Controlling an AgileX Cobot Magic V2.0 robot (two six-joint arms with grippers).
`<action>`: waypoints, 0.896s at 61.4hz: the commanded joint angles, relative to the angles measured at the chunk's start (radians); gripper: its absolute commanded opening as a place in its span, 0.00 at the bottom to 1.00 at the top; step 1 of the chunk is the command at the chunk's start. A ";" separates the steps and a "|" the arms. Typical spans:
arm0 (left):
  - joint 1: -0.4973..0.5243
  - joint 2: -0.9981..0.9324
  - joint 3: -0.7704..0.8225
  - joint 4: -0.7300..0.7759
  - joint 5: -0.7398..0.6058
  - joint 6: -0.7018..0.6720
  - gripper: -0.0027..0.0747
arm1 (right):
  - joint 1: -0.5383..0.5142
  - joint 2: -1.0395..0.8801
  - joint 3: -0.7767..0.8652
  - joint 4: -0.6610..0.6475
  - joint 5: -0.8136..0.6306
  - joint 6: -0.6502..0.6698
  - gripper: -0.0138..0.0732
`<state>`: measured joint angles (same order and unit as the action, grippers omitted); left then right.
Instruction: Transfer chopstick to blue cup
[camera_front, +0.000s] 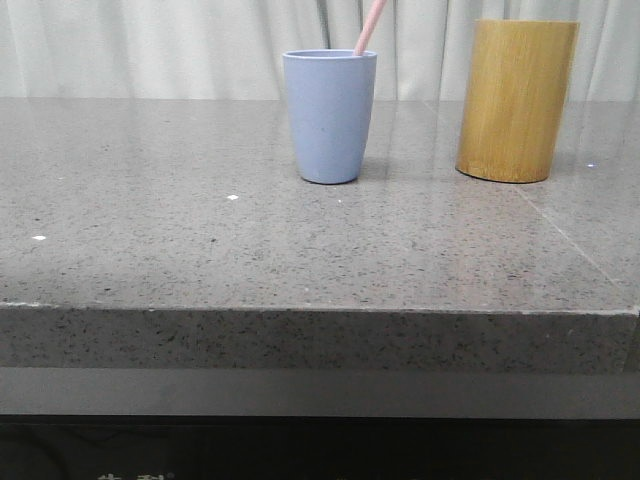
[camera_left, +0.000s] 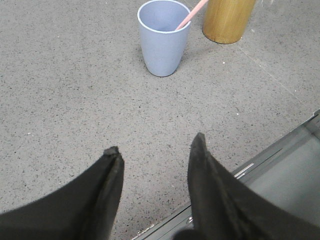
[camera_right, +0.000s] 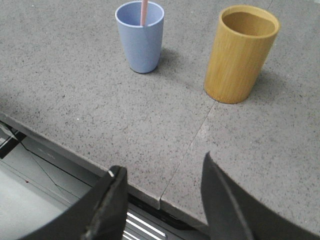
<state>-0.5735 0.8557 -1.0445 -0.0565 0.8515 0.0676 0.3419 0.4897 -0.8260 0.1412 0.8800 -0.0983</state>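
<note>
At near bench edge: left gripper with fingers spread apart, nothing between them, hovering over bare speckled stone. Same for right gripper: fingers apart, empty, hanging just past the bench lip. Both well apart from the task items.

Further back, mid-bench: blue cup upright, matte plastic, no handle, tapering to base. Looks light, likely to slide or tip if nudged sideways on this smooth stone.

Inside it: chopstick, pale pink, leaning against the rim on the side toward the bamboo holder, upper end sticking out above the lip. Lower part hidden by cup wall. Judging by that, transfer looks not yet done.

Handling estimate: thin, stiff, very light, probably smooth, so prone to rolling or pivoting in a loose pinch. Best grip on the exposed upper end just above the rim, fingers closing across the shaft, lifting along its lean to avoid levering the cup over.

Farthest right: bamboo holder upright, taller and wider, apparently empty from the right wrist view, near the cup but not touching.
</note>
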 joint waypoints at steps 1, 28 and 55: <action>-0.005 -0.002 -0.028 -0.014 -0.074 -0.007 0.40 | -0.004 -0.021 -0.007 0.001 -0.082 0.001 0.55; -0.005 -0.002 -0.028 0.024 -0.074 0.007 0.01 | -0.004 -0.025 -0.004 -0.005 -0.082 0.001 0.02; -0.005 -0.002 -0.028 0.024 -0.079 0.007 0.01 | -0.004 -0.025 -0.004 -0.005 -0.075 0.001 0.02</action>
<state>-0.5735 0.8557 -1.0445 -0.0295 0.8498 0.0735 0.3419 0.4566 -0.8092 0.1412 0.8800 -0.0983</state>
